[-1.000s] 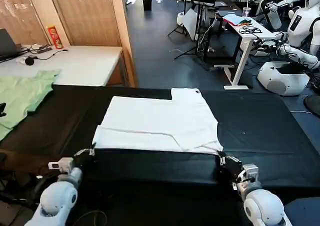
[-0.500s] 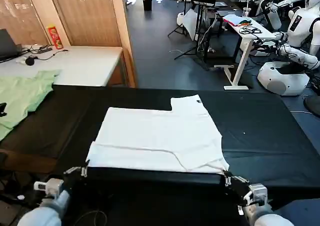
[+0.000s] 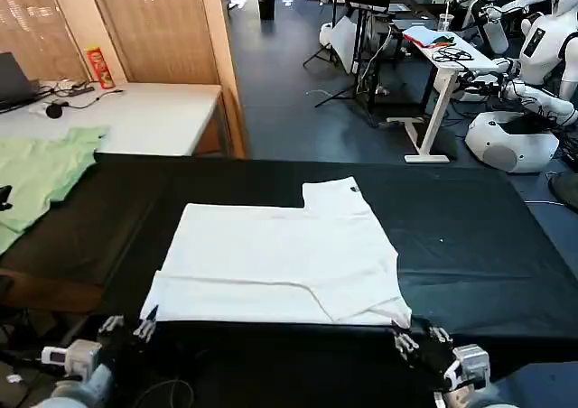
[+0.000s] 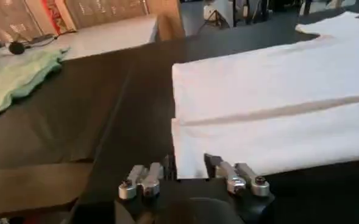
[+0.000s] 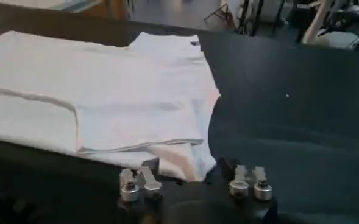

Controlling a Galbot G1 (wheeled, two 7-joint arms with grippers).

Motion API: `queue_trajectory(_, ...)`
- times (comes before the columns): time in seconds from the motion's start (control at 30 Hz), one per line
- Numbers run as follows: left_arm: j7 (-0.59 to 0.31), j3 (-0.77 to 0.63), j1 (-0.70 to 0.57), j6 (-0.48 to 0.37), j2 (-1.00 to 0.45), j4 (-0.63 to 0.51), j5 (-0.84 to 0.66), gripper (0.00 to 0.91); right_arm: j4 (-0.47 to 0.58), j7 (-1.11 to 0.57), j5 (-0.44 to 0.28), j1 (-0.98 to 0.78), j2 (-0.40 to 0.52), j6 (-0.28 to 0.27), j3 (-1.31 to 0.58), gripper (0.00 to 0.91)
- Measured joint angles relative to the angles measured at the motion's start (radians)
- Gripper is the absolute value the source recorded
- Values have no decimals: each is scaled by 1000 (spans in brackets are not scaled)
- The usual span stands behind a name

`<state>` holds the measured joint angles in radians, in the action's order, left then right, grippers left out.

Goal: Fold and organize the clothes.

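1. Your left gripper (image 3: 126,329) sits at the table's near edge, fingers spread, just off the T-shirt's (image 3: 280,259) near-left corner.
2. Your right gripper (image 3: 417,343) is likewise released, beside the near-right corner.
3. You see the T-shirt lying flat on the black table (image 3: 470,236), plain white, folded, hem to the left.

Dark floor (image 3: 289,83), white desk (image 3: 135,115)

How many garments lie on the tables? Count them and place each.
2. The white T-shirt lies partly folded in the middle of the black table, its near edge by the table's front. The green garment lies at the far left, draped over the black table's left end.
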<state>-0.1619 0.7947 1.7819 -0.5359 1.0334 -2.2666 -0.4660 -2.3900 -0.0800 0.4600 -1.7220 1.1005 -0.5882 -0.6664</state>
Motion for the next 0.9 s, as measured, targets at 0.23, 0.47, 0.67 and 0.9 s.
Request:
queue_trajectory(0.23, -27, -8, -217, -24, -35, 37, -182, 878, 193, 2, 16, 299, -41, 54, 59, 878)
queue_trajectory(0.47, -24, -153, -545, -36, -53, 249, -232, 878, 459, -23, 13, 640, -40, 46, 197, 878)
queue_trajectory(0.67, -25, -305, -793, -56, -26, 483, -238, 878, 702, -49, 14, 876, 9, 9, 321, 878)
queue_trajectory(0.9, -4, -427, -997, -81, 10, 712, -244, 878, 931, -50, 30, 1072, 69, -34, 417, 878)
